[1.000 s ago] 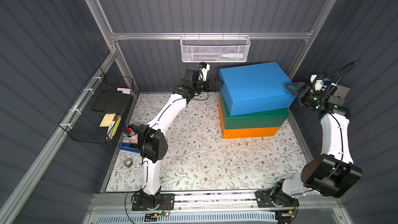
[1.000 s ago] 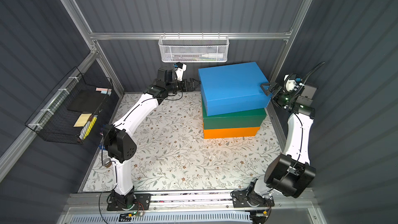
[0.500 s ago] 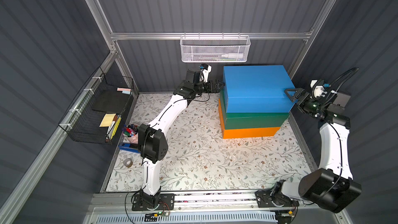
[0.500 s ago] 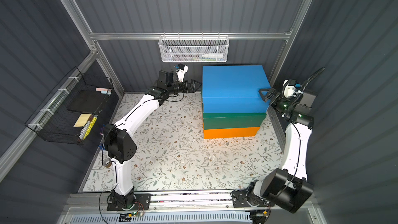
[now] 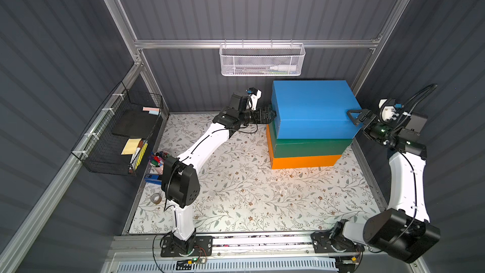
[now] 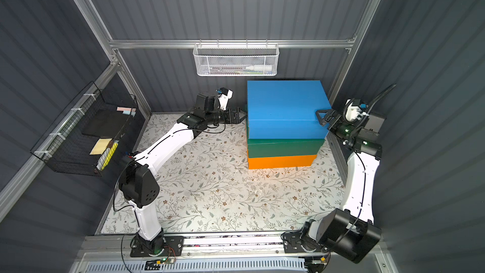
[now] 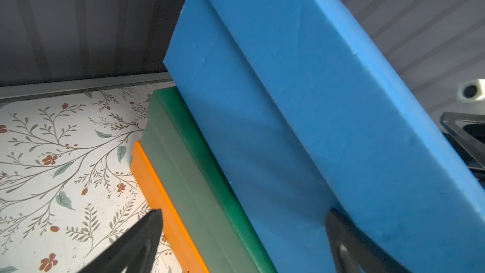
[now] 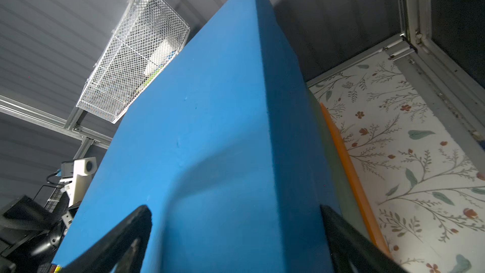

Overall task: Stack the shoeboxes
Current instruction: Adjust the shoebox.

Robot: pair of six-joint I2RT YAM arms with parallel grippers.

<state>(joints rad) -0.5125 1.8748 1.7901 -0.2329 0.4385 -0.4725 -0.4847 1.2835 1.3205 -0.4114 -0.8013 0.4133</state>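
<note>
The three shoeboxes stand in one stack at the back right in both top views: orange [image 5: 304, 162] at the bottom, dark green [image 5: 309, 148] on it, blue [image 5: 312, 108] on top, roughly square with the others. My left gripper [image 5: 271, 115] is open at the stack's left end. In the left wrist view its jaws [image 7: 241, 232] span the box ends, one finger against the blue lid [image 7: 315, 101]. My right gripper [image 5: 353, 119] is open at the blue box's right end, one finger over the lid. In the right wrist view its jaws [image 8: 236, 232] straddle the blue box's edge [image 8: 223, 127].
A white mesh basket [image 5: 262, 60] hangs on the back wall just above the stack. A black wire basket [image 5: 118, 137] is on the left wall, with a cup of pens [image 5: 157, 160] and a tape roll [image 5: 156, 197] below it. The floral mat [image 5: 249, 193] covers the floor.
The blue box, skewed over the green one a second ago, has swung round and now lies square on it. The right arm has drawn back and lowered slightly.
</note>
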